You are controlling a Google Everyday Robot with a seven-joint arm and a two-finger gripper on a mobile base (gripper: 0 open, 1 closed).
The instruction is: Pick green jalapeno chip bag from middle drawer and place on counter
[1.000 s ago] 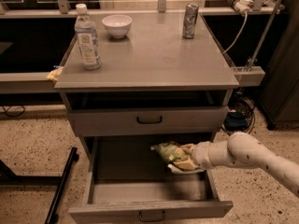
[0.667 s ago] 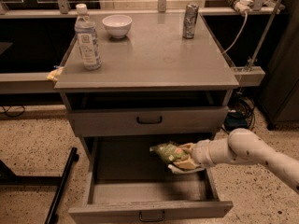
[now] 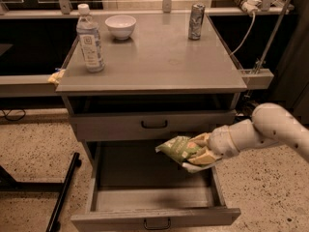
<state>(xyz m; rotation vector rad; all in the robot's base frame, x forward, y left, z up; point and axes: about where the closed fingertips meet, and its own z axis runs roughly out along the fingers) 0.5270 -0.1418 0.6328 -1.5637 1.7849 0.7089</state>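
gripper: lower right of frame, clamped on the right end of the green jalapeno chip bag
bag: over the open middle drawer, below the counter
handling: probably light, soft, crushable, slick film
grip: end seam, gentle pinch

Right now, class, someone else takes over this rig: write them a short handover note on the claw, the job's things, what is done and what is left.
Claw: shut on the green jalapeno chip bag, over the right side of the open middle drawer.
Counter: holds a bottle, bowl and can; no bag on it yet.
Done: drawer open, bag gripped.
Left: lift the bag out, set it on the counter, release.
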